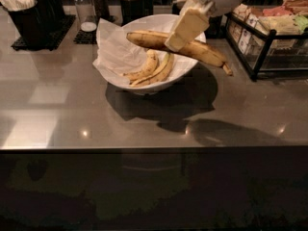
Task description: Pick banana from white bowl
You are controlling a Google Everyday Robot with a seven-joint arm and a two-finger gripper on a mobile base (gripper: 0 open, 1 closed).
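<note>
The grey counter (72, 114) spreads below the fingers (188, 25); the white bowl (144, 85) sits just beneath them; the banana (204, 53) hangs above the bowl's rim, clamped mid-length in the gripper (177, 43); smaller bananas (149, 69) lie below-left.

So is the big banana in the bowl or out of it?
Out. The end effector grips the banana above the white bowl, its stem end hanging past the rim.
</note>
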